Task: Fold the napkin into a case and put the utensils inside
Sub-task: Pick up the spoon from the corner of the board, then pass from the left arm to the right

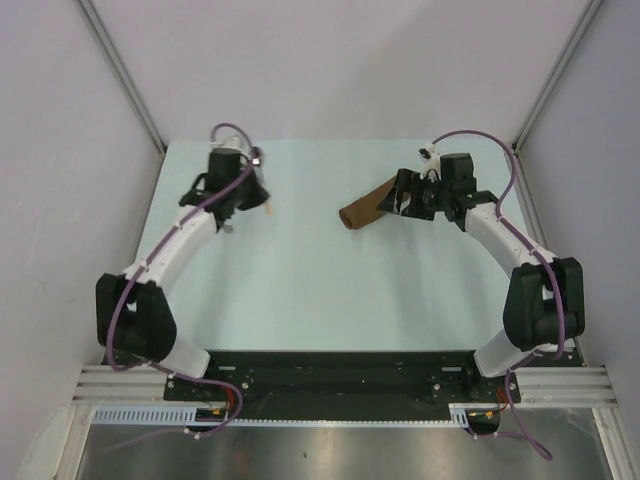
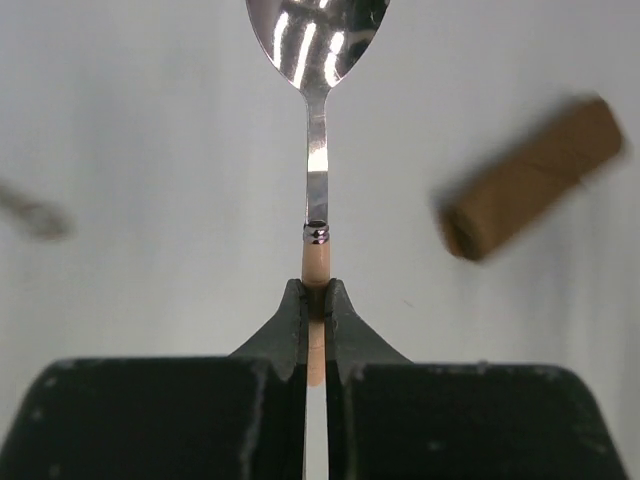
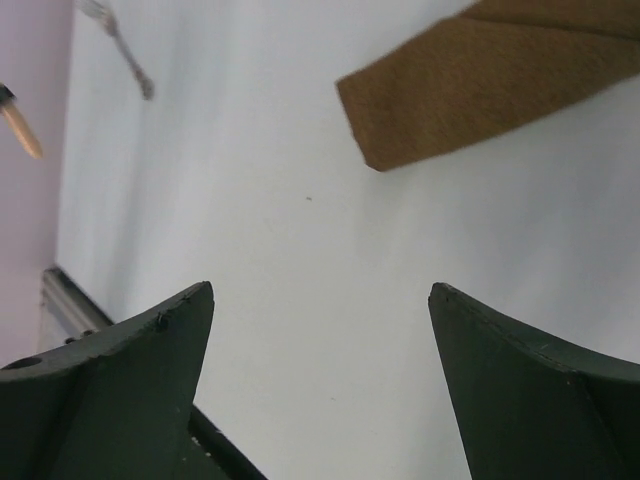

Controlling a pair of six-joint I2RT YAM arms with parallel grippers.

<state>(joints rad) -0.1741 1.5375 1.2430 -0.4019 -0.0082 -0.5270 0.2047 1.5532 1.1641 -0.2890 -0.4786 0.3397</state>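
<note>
The napkin is folded into a narrow brown case (image 1: 362, 208) lying on the table right of centre. It also shows in the left wrist view as the case (image 2: 535, 175) and in the right wrist view as the case (image 3: 490, 75). My left gripper (image 2: 315, 290) is shut on the tan handle of a spoon (image 2: 315, 120), whose shiny bowl points away from the jaws. From above, the left gripper (image 1: 257, 201) hovers at the back left. My right gripper (image 3: 320, 290) is open with nothing between its fingers, and the case lies just ahead of them. The right gripper (image 1: 397, 198) sits at the case's right end.
A second utensil (image 3: 125, 45) lies on the table near the left arm and shows blurred as the utensil (image 2: 35, 215) in the left wrist view. Grey walls enclose the pale table (image 1: 320, 290) on three sides. A metal rail (image 1: 330, 385) runs along its near edge.
</note>
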